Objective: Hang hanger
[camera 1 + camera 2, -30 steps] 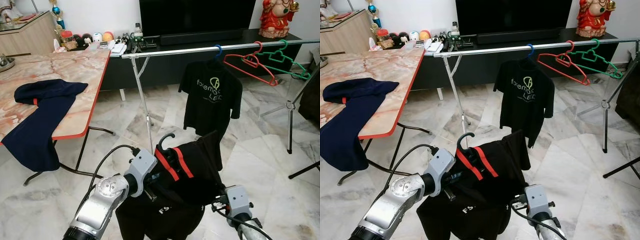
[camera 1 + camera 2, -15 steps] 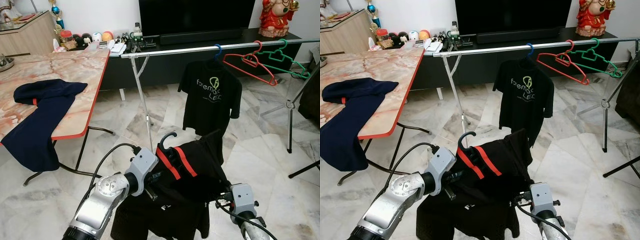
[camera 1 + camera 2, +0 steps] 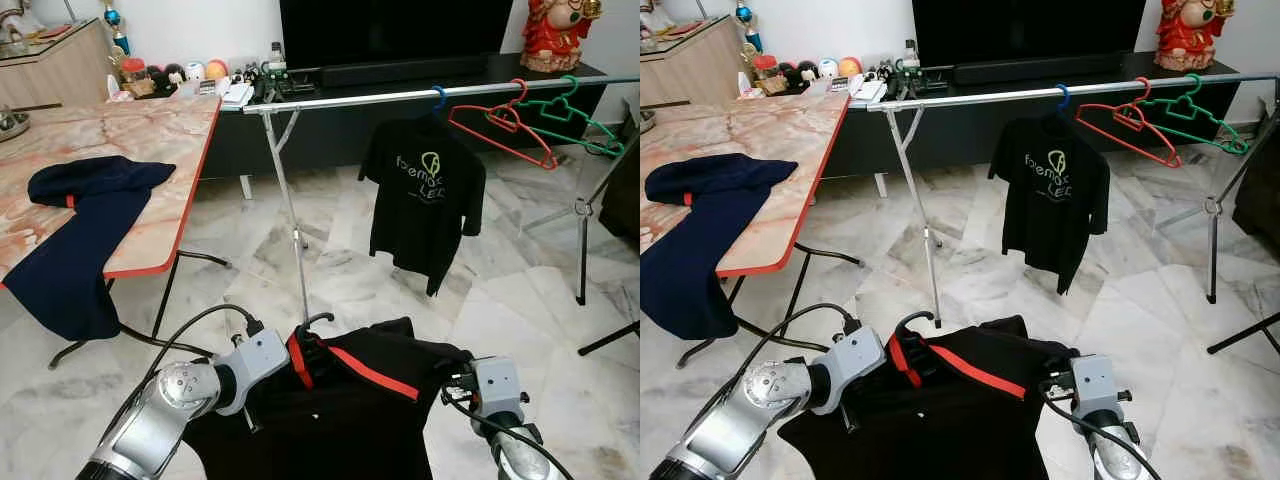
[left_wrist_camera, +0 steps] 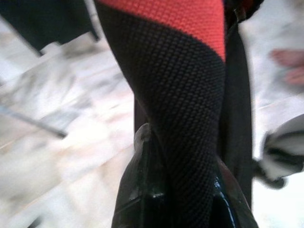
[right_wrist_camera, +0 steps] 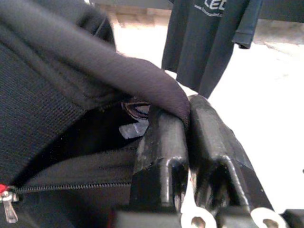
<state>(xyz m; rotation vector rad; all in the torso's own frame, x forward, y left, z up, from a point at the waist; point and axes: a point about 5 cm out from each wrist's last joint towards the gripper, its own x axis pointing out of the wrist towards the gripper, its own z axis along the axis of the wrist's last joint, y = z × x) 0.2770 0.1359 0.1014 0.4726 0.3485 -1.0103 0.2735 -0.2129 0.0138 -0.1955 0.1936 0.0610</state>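
A: Low in the centre of the frame, a black jacket with red stripes [image 3: 350,400] is draping over a dark hanger [image 3: 310,325], whose hook is poking up just above the collar.

B: Who is carrying it?

A: Both arms. The left gripper [image 3: 292,358] is clenching the garment at the collar, right under the hook; in its wrist view the red-and-black mesh is running between its fingers [image 4: 142,190]. The right gripper [image 5: 185,123] is pinching a fold of the jacket's shoulder, fingers pressed together on the cloth.

B: How is it going to handle?

A: My guess is light but floppy. The fabric is sagging between the two holds, so it could slide off the hanger if tilted. The stiff part is the hanger itself, so the neck by the hook looks like the sensible place to keep hold of.

B: And the goal?

A: The silver clothes rail [image 3: 340,100] is running across the upper part of the frame, well apart from the jacket and higher. A black printed T-shirt [image 3: 425,205] is hanging on it, with a red hanger [image 3: 495,120] and a green hanger [image 3: 570,115] at upper right. The hook probably belongs on the bare stretch left of the T-shirt.
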